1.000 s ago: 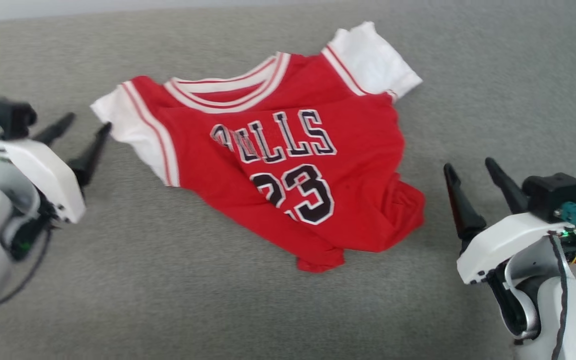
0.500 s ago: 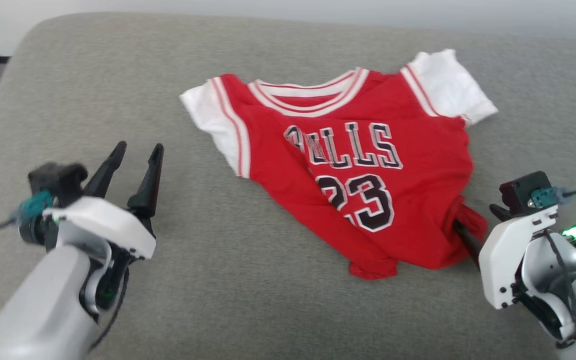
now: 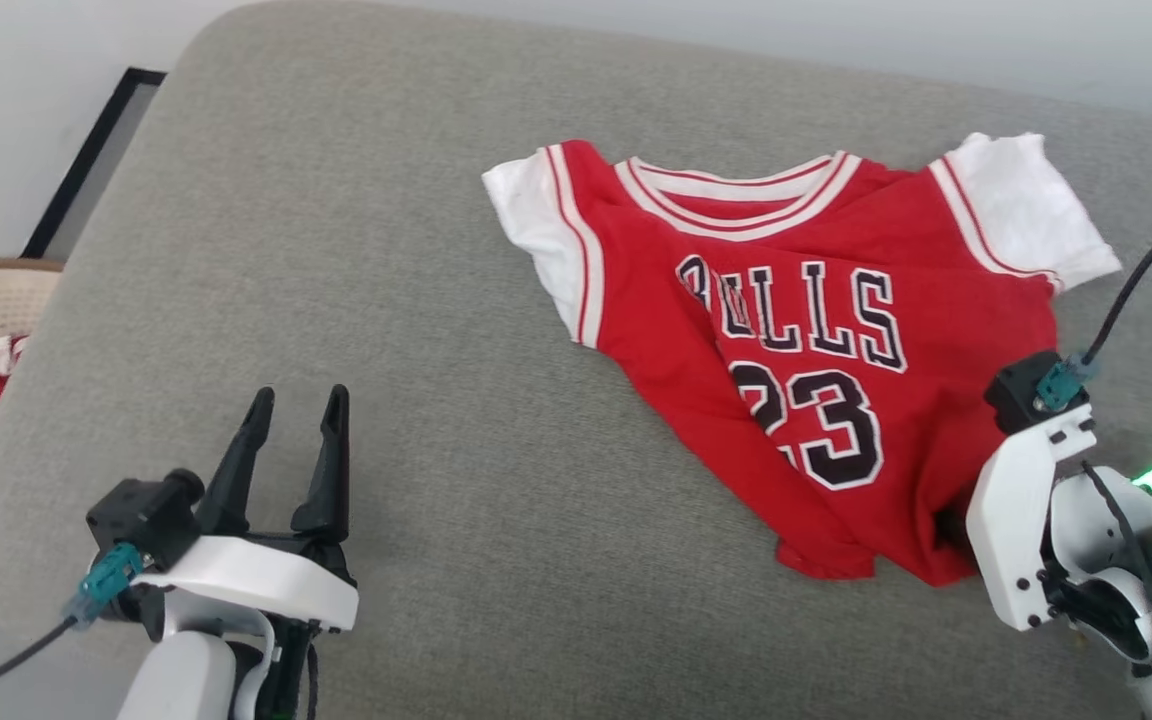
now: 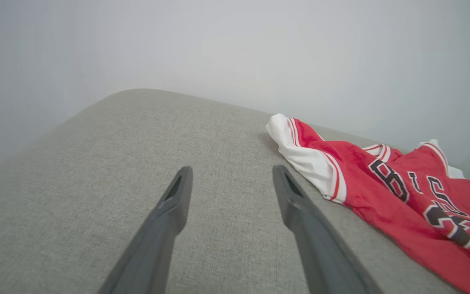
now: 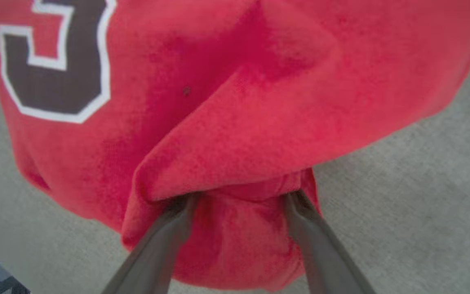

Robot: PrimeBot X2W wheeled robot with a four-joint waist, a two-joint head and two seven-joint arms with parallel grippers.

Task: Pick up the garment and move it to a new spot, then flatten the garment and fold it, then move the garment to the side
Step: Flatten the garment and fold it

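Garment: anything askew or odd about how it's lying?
Yes. The garment lies askew and rumpled on the grey cushion: a diagonal crease cuts across the lettering, and the hem is bunched at its near right corner, where the right gripper pokes under a fold, jaws open.

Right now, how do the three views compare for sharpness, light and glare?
Head view: even, soft light, garment lettering legible, no glare. Left wrist view: left gripper blurred, sofa weave fairly sharp, wall behind hazy. Right wrist view: close red cloth is soft and grainy around the right gripper's fingers.
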